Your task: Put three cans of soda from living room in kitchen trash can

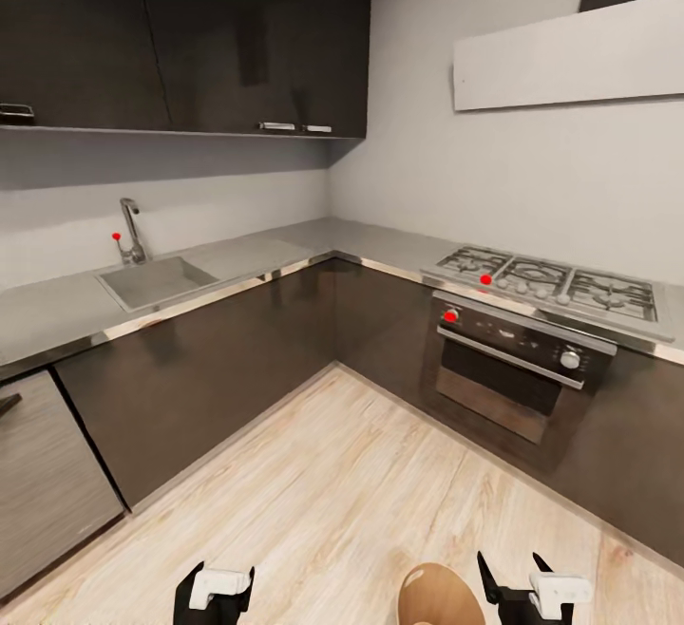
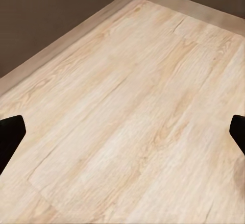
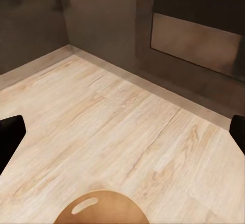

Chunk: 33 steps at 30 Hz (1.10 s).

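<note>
The robot stands in the kitchen facing the corner between the sink (image 1: 157, 280) and the oven (image 1: 518, 370). The bin (image 1: 440, 595) sits on the floor (image 1: 361, 482) just ahead. Both grippers, left (image 1: 215, 589) and right (image 1: 518, 587), have their fingers spread and empty, so the robot should turn back for the cans.
</note>
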### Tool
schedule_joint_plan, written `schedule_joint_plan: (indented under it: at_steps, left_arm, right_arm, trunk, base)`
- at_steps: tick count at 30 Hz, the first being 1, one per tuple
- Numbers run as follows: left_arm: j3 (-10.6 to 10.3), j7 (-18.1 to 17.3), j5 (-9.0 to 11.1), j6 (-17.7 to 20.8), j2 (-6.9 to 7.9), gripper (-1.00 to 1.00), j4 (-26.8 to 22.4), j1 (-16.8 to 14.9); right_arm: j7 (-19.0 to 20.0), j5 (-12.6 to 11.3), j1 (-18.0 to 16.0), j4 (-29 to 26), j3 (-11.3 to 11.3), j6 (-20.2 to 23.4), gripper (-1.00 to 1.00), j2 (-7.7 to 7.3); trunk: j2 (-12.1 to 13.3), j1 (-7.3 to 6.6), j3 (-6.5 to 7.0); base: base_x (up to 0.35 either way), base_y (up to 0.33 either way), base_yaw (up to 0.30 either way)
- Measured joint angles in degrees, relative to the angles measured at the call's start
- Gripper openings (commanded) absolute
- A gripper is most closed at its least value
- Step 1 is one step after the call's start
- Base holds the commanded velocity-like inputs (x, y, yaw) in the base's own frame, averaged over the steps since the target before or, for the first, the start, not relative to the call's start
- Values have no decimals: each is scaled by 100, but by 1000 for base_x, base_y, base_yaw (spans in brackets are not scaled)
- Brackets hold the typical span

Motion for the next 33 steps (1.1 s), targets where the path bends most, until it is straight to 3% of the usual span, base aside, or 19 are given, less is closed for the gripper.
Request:
schedule_joint_plan:
  at_steps: [7, 11, 15, 18, 22, 25, 26, 33]
  left_arm:
    - [9, 11, 9, 0, 6, 100, -36, -3]
    - [7, 1, 10, 0, 8, 100, -59, -3]
    - [6, 2, 8, 5, 5, 100, -63, -3]
    - [5, 1, 5, 5, 2, 100, -70, -4]
    - [5, 2, 4, 6, 3, 100, -78, -3]
    - [5, 2, 3, 5, 3, 100, -79, -1]
    - [5, 2, 3, 7, 2, 100, -80, 0]
    - [5, 11, 3, 7, 1, 100, -77, -2]
  right_arm:
    - [44, 11, -7, -54, -19, 74, 100, -8]
    - [36, 8, -31, -94, -22, 423, 100, -10]
    - [38, 6, -266, -141, -23, 1603, 100, -15]
    - [31, -3, -892, -177, -26, 3212, 100, -24]
    - [3, -17, -1461, -133, -78, 4430, 100, -65]
    - [1, -36, -2119, -87, -118, 5435, 100, -110]
    - [2, -39, -2469, -75, -144, 5865, 100, -204]
    - [42, -45, -3277, -154, -193, 7418, 100, -386]
  trunk:
    - [0, 0, 0]
    - [-159, 87, -71]
    - [-319, 175, -143]
    - [-439, 241, -196]
    - [-600, 329, -268]
    - [-720, 395, -322]
    - [-760, 417, -339]
    - [-1041, 570, -466]
  base:
    - [0, 0, 8]
    - [0, 0, 1]
    - [0, 0, 0]
    - [0, 0, 0]
    - [0, 0, 0]
    - [0, 0, 0]
    - [0, 0, 0]
    - [0, 0, 0]
